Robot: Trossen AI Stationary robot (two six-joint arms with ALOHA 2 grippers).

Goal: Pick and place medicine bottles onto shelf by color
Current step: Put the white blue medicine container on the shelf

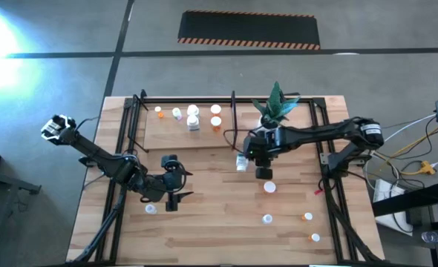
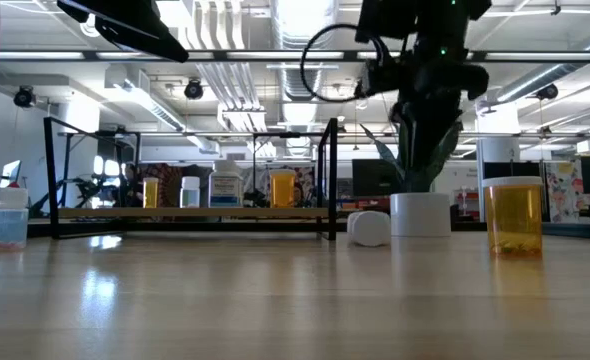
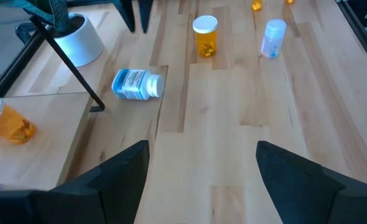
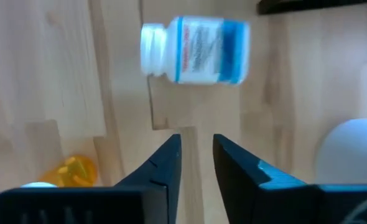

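Note:
A white medicine bottle with a blue label [image 4: 196, 50] lies on its side on the wood next to the shelf's divider bar [image 3: 71, 56]; it also shows as the lying bottle [image 1: 241, 162]. My right gripper [image 4: 197, 146] hangs above and just beside it, pointing steeply down, its fingers a narrow gap apart with nothing between them. My left gripper [image 3: 202, 162] waits wide open over the table's near left part. The shelf [image 1: 167, 137] carries several upright white and orange bottles [image 1: 193, 117]. An orange bottle with a white cap [image 1: 269, 187] stands near the right gripper.
The white pot with the green plant [image 1: 277, 107] stands close behind the right gripper. Loose bottles stand at the near right [image 1: 306, 216] and one by the left gripper [image 1: 151, 208]. Black shelf tubes [image 1: 234, 119] rise at the far side.

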